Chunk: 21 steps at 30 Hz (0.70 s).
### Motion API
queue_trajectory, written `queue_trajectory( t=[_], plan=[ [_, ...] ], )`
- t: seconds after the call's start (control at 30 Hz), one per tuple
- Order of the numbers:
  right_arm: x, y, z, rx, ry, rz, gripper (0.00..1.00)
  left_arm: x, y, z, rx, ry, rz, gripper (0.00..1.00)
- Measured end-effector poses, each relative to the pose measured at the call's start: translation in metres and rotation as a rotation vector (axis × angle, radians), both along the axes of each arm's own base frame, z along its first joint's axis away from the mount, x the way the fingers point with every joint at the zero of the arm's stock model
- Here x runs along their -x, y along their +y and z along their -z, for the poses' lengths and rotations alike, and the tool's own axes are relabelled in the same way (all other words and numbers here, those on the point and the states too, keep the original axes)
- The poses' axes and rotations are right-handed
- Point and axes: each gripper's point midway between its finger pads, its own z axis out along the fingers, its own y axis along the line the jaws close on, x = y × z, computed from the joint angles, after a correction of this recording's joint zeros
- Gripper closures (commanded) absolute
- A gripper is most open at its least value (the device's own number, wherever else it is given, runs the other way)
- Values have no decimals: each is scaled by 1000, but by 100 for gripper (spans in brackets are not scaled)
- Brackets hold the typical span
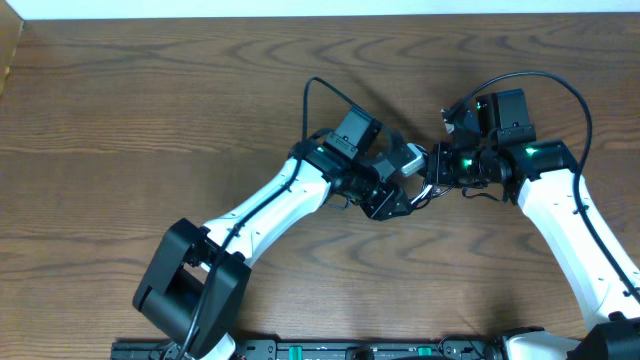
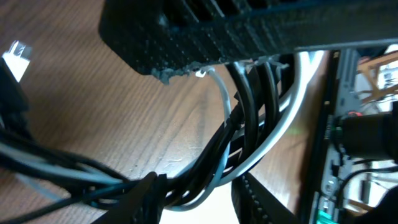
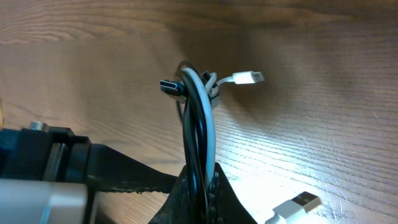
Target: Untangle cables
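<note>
The two arms meet near the middle of the wooden surface, and the cables sit bunched in the small space between them. From overhead the bundle is mostly hidden under the left end effector and the right end effector, which are just beside each other.

The right wrist view shows the black cable and the white cable rising side by side, touching, out of the right end effector, whose fingers are closed narrowly on the pair. At the top of the loop a black plug points left and a small white plug points right, both lifted off the wood. A larger white plug lies at the lower right.

In the left wrist view several black and white strands cross one another and run down through the gap between the left fingers. Whether those fingers actually press on the strands or only straddle them, I cannot tell. Another white plug shows at the upper left edge.
</note>
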Motion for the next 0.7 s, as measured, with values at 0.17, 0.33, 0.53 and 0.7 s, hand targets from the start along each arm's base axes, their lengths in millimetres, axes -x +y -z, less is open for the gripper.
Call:
queue_trajectory(
  t=[0.17,0.33,0.53,0.7],
  plan=[
    [-1,0,0,-2,-2,2,99,-4,2,4,-30,-19,-19,80],
    [-3,-4,-2,-17,0,13,99,-6,3,5,-40,-11,-41,92],
    [-6,-7,-7,-63,-3,24,99,0,-1,-1,3,24,-21,93],
    [-10,-3,-15,-125,-29,5,99,3,-4,-4,21,72,-39,87]
  ],
)
